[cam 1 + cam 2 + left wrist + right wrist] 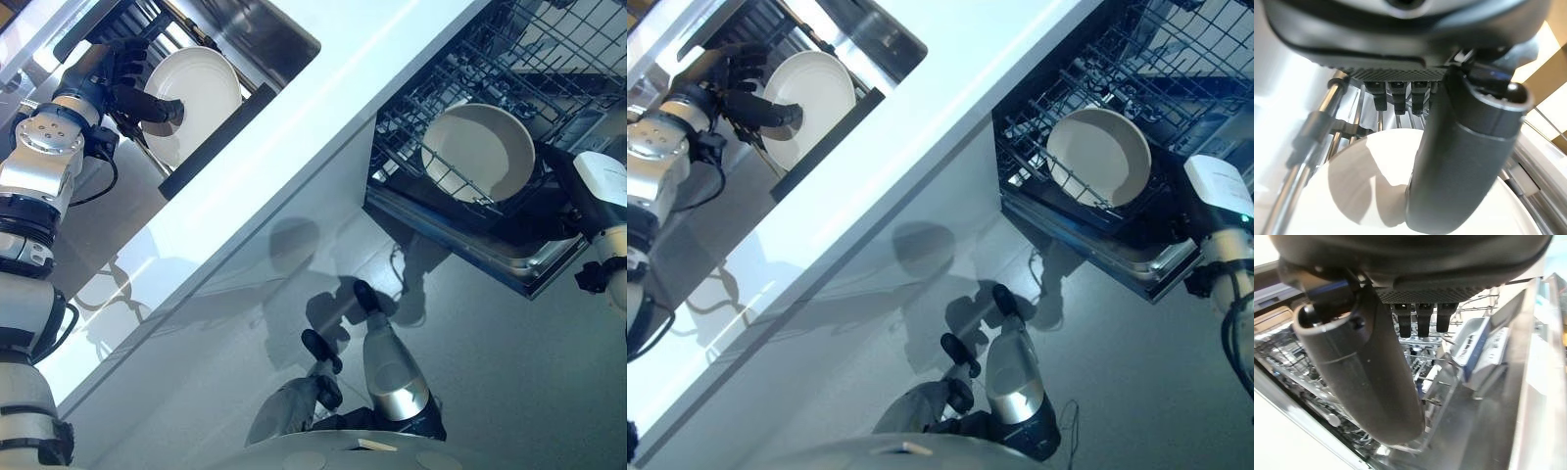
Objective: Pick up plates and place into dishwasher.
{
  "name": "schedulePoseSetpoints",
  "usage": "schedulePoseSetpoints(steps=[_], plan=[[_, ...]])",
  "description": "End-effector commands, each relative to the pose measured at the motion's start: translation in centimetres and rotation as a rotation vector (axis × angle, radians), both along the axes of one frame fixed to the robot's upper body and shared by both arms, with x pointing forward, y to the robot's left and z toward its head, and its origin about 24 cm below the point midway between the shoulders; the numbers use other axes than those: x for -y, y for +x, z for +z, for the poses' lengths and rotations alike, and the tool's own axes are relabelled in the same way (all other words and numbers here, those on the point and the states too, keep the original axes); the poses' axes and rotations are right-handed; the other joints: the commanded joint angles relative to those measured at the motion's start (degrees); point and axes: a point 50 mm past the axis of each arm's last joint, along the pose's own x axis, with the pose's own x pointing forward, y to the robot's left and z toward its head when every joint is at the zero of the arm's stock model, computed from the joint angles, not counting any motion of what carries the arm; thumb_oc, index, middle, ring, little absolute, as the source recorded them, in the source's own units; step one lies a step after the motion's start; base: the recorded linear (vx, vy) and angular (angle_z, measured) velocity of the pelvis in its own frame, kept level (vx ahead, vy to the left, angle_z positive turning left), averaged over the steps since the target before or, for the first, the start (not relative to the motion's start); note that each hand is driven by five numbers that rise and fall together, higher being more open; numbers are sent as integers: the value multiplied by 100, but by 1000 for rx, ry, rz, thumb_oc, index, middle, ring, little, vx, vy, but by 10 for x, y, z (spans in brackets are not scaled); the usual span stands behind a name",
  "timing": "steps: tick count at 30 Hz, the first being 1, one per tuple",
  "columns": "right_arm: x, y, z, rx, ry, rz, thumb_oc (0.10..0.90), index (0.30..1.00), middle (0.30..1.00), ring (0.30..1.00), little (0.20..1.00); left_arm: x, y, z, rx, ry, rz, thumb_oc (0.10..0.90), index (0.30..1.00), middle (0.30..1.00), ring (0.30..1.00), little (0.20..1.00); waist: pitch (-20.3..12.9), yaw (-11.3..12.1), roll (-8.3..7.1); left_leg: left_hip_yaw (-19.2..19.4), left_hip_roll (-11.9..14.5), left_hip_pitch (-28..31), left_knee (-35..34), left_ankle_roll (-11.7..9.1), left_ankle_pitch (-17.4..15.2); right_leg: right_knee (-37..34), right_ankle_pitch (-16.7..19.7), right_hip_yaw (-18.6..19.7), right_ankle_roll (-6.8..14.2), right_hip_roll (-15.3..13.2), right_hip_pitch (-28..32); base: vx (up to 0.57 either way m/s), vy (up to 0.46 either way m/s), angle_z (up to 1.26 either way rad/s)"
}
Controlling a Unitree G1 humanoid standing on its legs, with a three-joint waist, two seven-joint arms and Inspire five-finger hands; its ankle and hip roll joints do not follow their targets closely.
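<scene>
A white plate (201,83) lies flat in the dark drying rack (217,137) on the counter at the upper left. My left hand (122,73) is open around it: the thumb (1464,161) lies across the plate's face (1361,196) and the fingers are over the rack beside its rim. A second white plate (480,149) stands upright in the wire dishwasher rack (441,78) at the upper right. My right hand (556,164) is beside that plate's right edge, open, with its thumb (1366,372) straight and nothing in it, over the rack's wires (1440,382).
A long white counter (323,127) runs diagonally between the drying rack and the dishwasher. A steel sink (265,29) lies beyond the drying rack. The open dishwasher door (529,264) juts out below the rack, above grey floor.
</scene>
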Motion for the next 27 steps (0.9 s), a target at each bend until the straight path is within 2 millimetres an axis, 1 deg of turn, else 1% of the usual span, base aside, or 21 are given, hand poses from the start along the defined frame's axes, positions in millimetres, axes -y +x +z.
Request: schedulePoseSetpoints(steps=[1,10,11,12,13,14,15,17,18,22,27], plan=[[-6,3,47,179,-50,53,800,900,900,900,900,-8,-9,52,143,66,30,800,900,900,900,900,-286,-69,-270,56,-132,-203,354,47,-301,776,-811,-222,548,-74,-264,0,0,0],[-5,5,48,183,-59,41,800,900,900,900,900,-3,-4,44,107,19,-7,800,900,900,900,900,-203,-138,-272,138,-127,-234,390,45,-303,796,-804,-194,541,-91,-314,0,0,0],[-5,5,48,190,-59,40,800,900,900,900,900,-1,-3,42,102,4,-19,657,778,778,778,757,-186,-151,-273,147,-129,-232,397,44,-302,801,-807,-183,537,-89,-313,0,0,0],[-4,5,48,195,-59,40,800,900,900,900,900,0,-2,41,99,-8,-27,432,585,585,585,532,-186,-153,-277,152,-128,-224,399,46,-308,800,-811,-182,537,-90,-304,0,0,0],[-4,5,49,202,-58,39,800,900,900,900,900,1,-2,41,98,-14,-34,396,554,554,554,496,-182,-154,-279,158,-125,-219,398,45,-308,800,-811,-191,539,-92,-300,0,0,0],[-4,5,49,206,-57,38,800,900,900,900,900,1,-2,41,98,-17,-37,339,505,505,505,439,-182,-154,-279,161,-123,-218,399,45,-308,801,-811,-195,539,-92,-297,0,0,0],[-5,5,49,209,-56,38,800,900,900,900,900,2,-2,41,98,-18,-38,339,505,505,505,439,-184,-154,-280,162,-122,-217,400,46,-309,801,-811,-196,539,-91,-296,0,0,0],[-4,4,48,218,-49,31,800,900,900,900,900,4,-1,40,96,-29,-49,130,326,326,326,230,-198,-150,-280,153,-124,-206,404,49,-314,803,-820,-200,536,-86,-278,0,0,0],[-3,3,47,224,-46,25,800,900,900,900,900,7,0,38,91,-43,-60,100,300,300,300,200,-222,-145,-273,132,-127,-174,408,59,-324,823,-836,-209,527,-78,-248,0,0,0],[-2,0,45,228,-42,13,800,900,900,900,900,8,0,33,72,-59,-80,100,300,300,300,200,-290,-119,-269,89,-133,-125,426,71,-339,832,-855,-232,523,-73,-183,0,0,0],[3,-3,43,226,-47,-7,800,900,900,900,900,5,-2,26,59,-77,-94,100,300,300,300,200,-354,-104,-247,64,-149,-61,433,77,-356,810,-864,-243,525,-73,-92,16,5,2]])
